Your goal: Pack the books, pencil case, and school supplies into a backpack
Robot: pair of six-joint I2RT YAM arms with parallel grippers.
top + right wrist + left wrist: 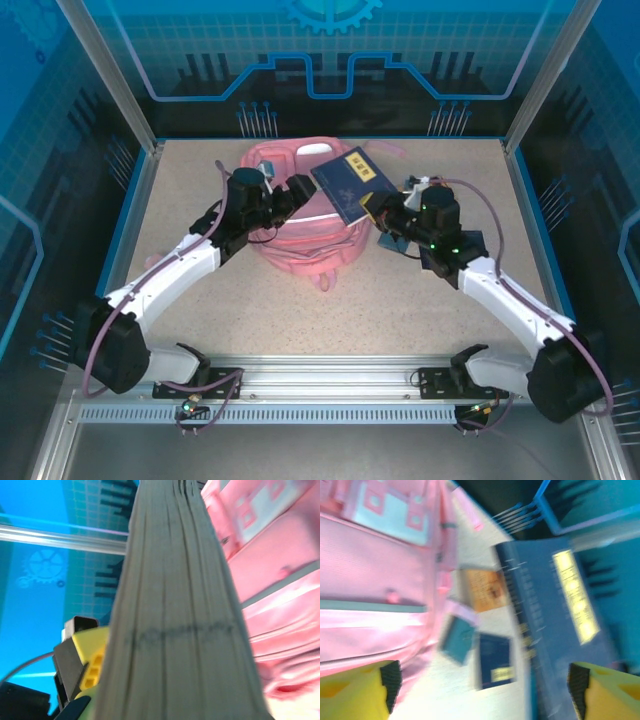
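The pink backpack (pixel 300 235) lies mid-table and takes up the left of the left wrist view (pixel 370 580). My right gripper (pixel 380 210) is shut on a navy book with a yellow label (pixel 348 183), holding it tilted over the backpack's right side. Its grey page edge (pixel 175 630) runs between the fingers (pixel 90 655). My left gripper (pixel 292 195) hovers open over the backpack's top, its yellow fingers (pixel 355 690) wide apart with nothing between them. On the table beside the backpack lie a tan-orange book (pixel 485 590) and a second, smaller navy book (pixel 495 660).
A small teal flat piece (pixel 457 640) lies at the backpack's edge near the books. A pale blue patch (pixel 395 510) sits on the backpack's front. The blue-rimmed table edge (pixel 525 200) and the enclosure's frame posts close in the sides.
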